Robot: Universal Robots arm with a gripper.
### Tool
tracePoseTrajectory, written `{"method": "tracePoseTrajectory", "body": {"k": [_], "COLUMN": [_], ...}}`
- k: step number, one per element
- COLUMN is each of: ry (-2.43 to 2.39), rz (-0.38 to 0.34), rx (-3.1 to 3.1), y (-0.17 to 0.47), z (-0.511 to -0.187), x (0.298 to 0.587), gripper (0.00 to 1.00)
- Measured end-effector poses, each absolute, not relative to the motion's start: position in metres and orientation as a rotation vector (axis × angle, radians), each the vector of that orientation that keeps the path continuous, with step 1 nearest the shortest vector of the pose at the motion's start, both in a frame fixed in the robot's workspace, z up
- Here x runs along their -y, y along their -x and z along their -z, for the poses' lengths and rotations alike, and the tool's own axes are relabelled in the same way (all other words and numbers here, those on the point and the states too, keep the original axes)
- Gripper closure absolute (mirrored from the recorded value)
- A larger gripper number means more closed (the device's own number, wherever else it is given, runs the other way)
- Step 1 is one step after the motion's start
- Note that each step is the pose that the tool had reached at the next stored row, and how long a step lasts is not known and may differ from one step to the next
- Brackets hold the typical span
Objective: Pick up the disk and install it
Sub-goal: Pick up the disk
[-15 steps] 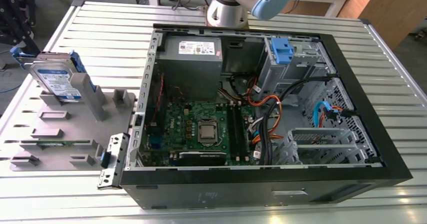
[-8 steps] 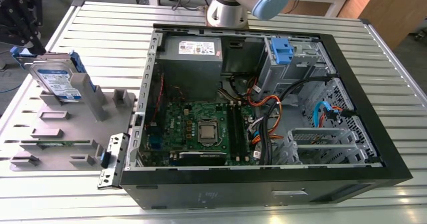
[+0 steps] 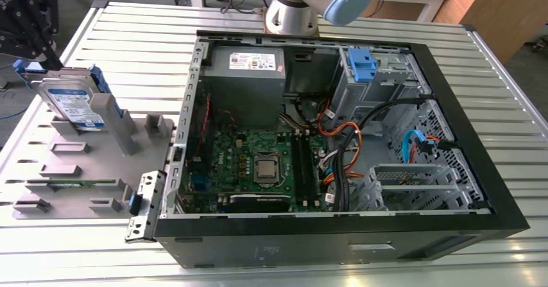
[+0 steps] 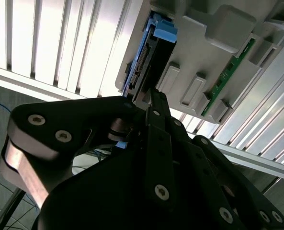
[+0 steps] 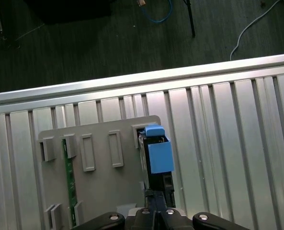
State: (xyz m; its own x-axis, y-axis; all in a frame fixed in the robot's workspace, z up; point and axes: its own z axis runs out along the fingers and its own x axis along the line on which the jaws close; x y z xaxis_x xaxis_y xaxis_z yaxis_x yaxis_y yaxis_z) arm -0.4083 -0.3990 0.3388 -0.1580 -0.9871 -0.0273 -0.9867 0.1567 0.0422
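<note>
The disk (image 3: 73, 104), silver with a blue-and-white label and blue side rails, stands on edge in a slot of the grey holder (image 3: 86, 171) at the exterior view's left. My black gripper (image 3: 38, 52) hangs right over the disk's upper end. In both wrist views the jaws stand together, tips at the disk's near end (image 5: 157, 184), and nothing shows between them. Whether the tips touch the disk (image 4: 149, 72) I cannot tell. The open computer case (image 3: 334, 139) lies to the exterior view's right, with a metal drive cage (image 3: 411, 184) near its front.
A grey power-supply box (image 3: 244, 75) sits at the case's back, next to a blue latch (image 3: 361, 65) on a bare cage. Cables (image 3: 342, 139) cross the motherboard (image 3: 256, 165). The holder has several other slots and a green board (image 5: 68, 182). A slatted metal table (image 3: 128, 36) lies underneath.
</note>
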Motion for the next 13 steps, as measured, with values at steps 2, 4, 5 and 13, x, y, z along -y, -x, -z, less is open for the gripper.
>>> {"method": "tracePoseTrajectory", "body": {"k": [2,4,5,13], "ry": [-2.034,-2.034,-2.034,-2.034], "rz": [0.078,0.078,0.078,0.078], "rx": [2.384,2.384,2.384,2.384], "y": [0.4080,0.4079,0.4079,0.4078], "z": [-0.3387,-0.3387,-0.3387,-0.3380], "x": [0.3990,0.3990,0.3990,0.3975], "gripper": [0.89,0.89,0.89,0.89]}}
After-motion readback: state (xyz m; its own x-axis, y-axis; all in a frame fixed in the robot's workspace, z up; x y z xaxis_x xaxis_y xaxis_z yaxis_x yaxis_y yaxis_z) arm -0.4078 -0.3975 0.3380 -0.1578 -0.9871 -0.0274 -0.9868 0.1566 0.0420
